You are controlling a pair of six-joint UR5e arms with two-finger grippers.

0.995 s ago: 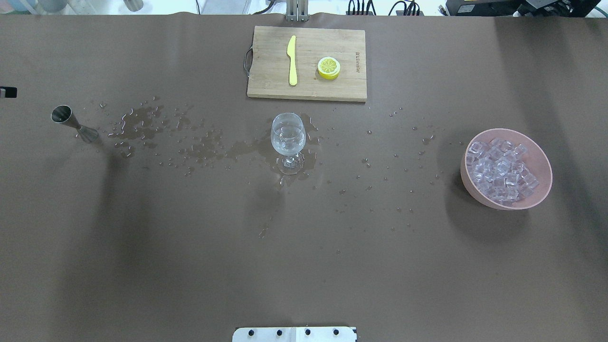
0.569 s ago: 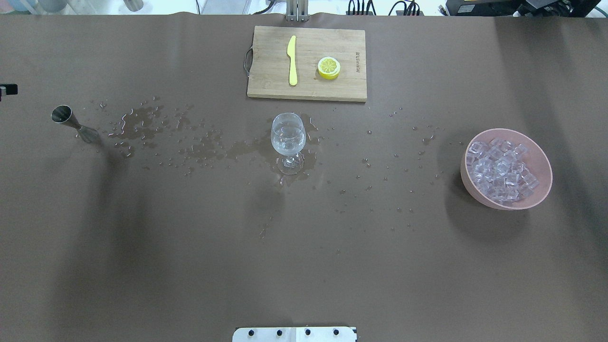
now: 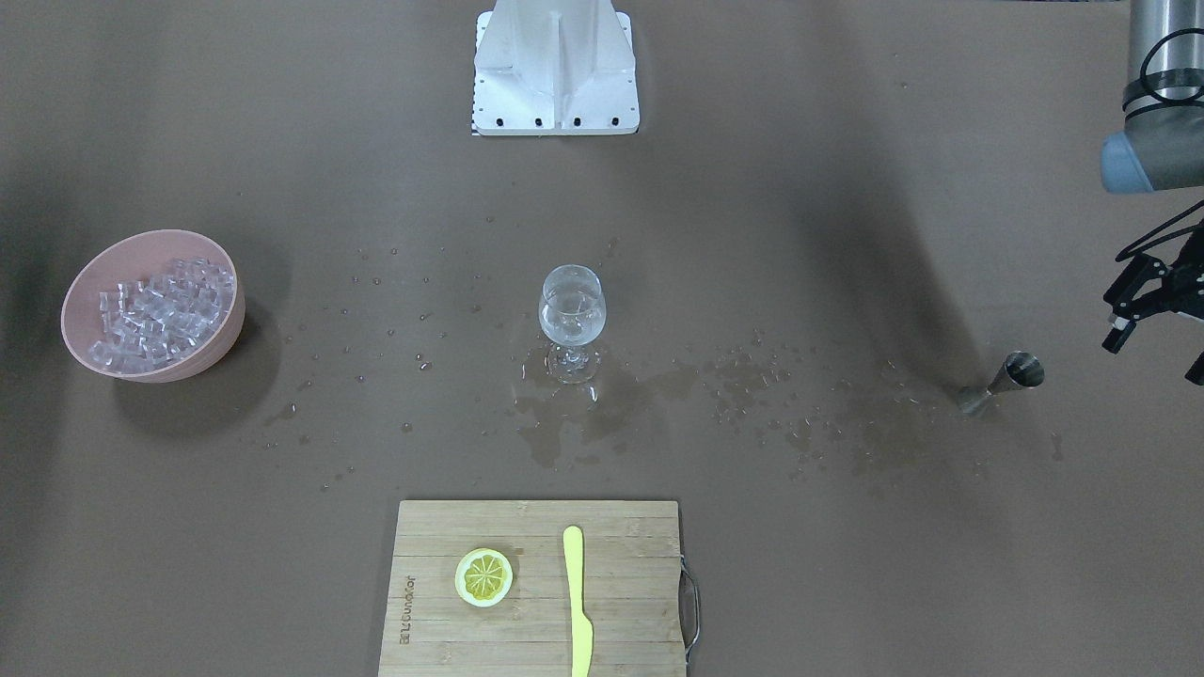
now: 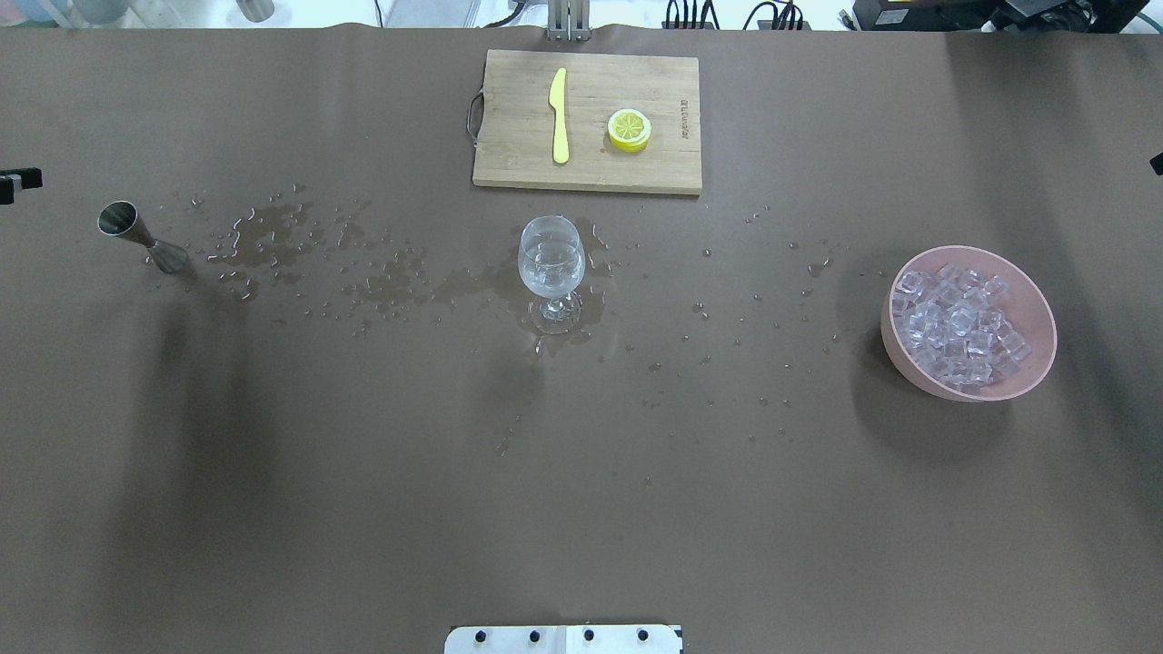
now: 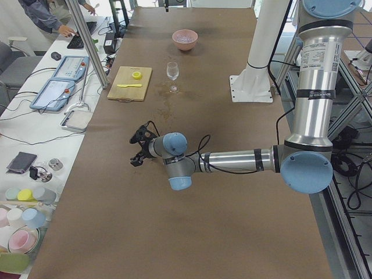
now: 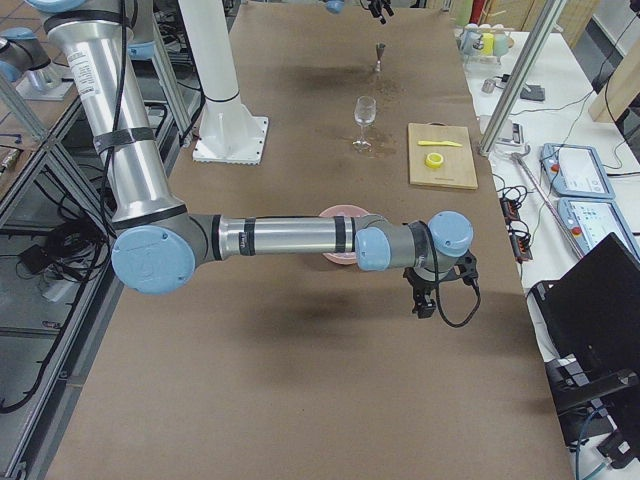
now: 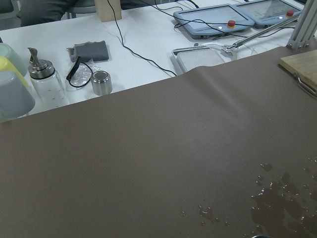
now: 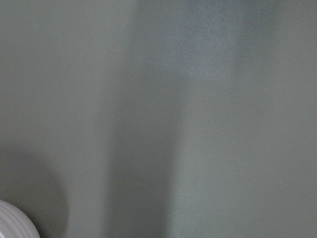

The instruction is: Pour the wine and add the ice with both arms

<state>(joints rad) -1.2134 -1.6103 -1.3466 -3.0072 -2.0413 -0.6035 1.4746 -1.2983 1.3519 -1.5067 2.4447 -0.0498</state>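
Brown counter (image 4: 273, 509) is carrying droplets (image 4: 273, 227) between the jigger (image 4: 141, 238), at the overhead view's middle left, and the wine glass (image 4: 550, 238) at centre. Wine (image 4: 551, 277) is sitting in the glass; ice (image 4: 959, 327) is filling the pink bowl (image 4: 1034, 298) at middle right. Left gripper (image 3: 1155, 350) is hanging spread and empty at the front view's right edge, just right of the jigger, well right of the wine. Right gripper (image 6: 424, 305): open and empty.

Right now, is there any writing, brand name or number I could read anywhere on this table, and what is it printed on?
Brand mark on the wooden cutting board, running along the edge beside the lemon slice: one short word, too small and blurred to read.
Grey control tablets on the side bench: no lettering can be made out.
No other text shows on the table.
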